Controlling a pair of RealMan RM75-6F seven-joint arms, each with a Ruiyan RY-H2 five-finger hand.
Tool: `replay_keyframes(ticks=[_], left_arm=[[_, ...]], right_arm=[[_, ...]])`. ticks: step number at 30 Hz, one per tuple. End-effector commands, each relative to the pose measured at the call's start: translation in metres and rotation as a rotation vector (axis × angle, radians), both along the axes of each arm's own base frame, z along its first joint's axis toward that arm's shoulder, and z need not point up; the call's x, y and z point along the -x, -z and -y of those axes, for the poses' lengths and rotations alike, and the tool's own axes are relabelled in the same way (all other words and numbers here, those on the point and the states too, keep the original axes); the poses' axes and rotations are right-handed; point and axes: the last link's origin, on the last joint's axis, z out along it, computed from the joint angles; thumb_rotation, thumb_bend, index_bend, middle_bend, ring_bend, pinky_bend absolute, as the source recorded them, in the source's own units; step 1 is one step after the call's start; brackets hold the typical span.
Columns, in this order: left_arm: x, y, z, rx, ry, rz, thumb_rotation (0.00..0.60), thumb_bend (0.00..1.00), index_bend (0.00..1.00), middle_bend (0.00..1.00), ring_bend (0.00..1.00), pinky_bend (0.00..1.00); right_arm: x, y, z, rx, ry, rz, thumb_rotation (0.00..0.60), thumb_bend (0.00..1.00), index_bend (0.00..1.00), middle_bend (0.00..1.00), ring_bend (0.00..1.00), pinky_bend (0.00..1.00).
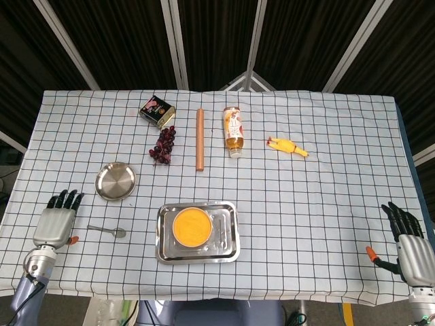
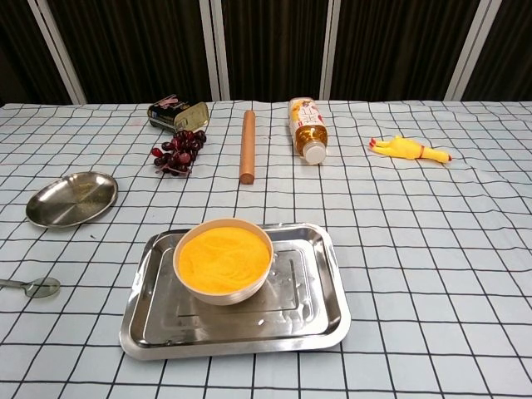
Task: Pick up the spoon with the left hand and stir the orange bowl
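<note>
A small metal spoon (image 1: pixel 107 231) lies flat on the checked cloth left of the tray, its bowl end toward the tray; the chest view shows the spoon (image 2: pixel 32 288) at the left edge. The orange bowl (image 1: pixel 191 226) stands in a steel tray (image 1: pixel 230 244), also seen as bowl (image 2: pixel 223 258) and tray (image 2: pixel 320 312) in the chest view. My left hand (image 1: pixel 56 222) hovers over the table just left of the spoon's handle, fingers apart, holding nothing. My right hand (image 1: pixel 410 246) is at the table's near right corner, open and empty. Neither hand shows in the chest view.
A round steel plate (image 1: pixel 115 181) sits behind the spoon. Further back lie a tin can (image 1: pixel 157 111), dark grapes (image 1: pixel 164 145), a wooden rolling pin (image 1: pixel 200 138), a bottle on its side (image 1: pixel 233 130) and a yellow rubber chicken (image 1: pixel 286 147).
</note>
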Motion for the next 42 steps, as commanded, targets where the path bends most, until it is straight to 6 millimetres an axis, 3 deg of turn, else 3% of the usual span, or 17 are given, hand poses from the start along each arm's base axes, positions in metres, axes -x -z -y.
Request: replay_keyframes(ticks=[1,4,8,22,42], left_arm=[[0.001,0.007,-0.006,0.013,0.006,-0.022,0.600,0.21,0.31,0.00,0.00,0.01],[0.003,0.015,-0.011,0.023,0.004,-0.022,0.600,0.28,0.42,0.00,0.00,0.01],[0.002,0.026,-0.012,0.056,0.003,-0.019,0.600,0.32,0.48,0.00,0.00,0.01],[-0.005,0.050,-0.010,0.087,0.045,-0.016,0.600,0.45,0.51,0.00,0.00,0.01],[-0.008,0.050,-0.007,0.092,0.043,-0.004,0.600,0.48,0.57,0.00,0.00,0.01]], right_arm=[[0.000,0.000,0.000,0.003,0.001,0.000,0.600,0.34,0.00,0.00,0.00,0.00],[0.000,-0.001,-0.001,0.006,0.001,0.000,0.600,0.34,0.00,0.00,0.00,0.00],[0.000,-0.001,-0.001,0.008,0.003,0.000,0.600,0.34,0.00,0.00,0.00,0.00],[0.001,-0.003,-0.003,0.014,0.005,0.004,0.600,0.34,0.00,0.00,0.00,0.00],[0.001,-0.003,-0.003,0.014,0.006,0.004,0.600,0.34,0.00,0.00,0.00,0.00]])
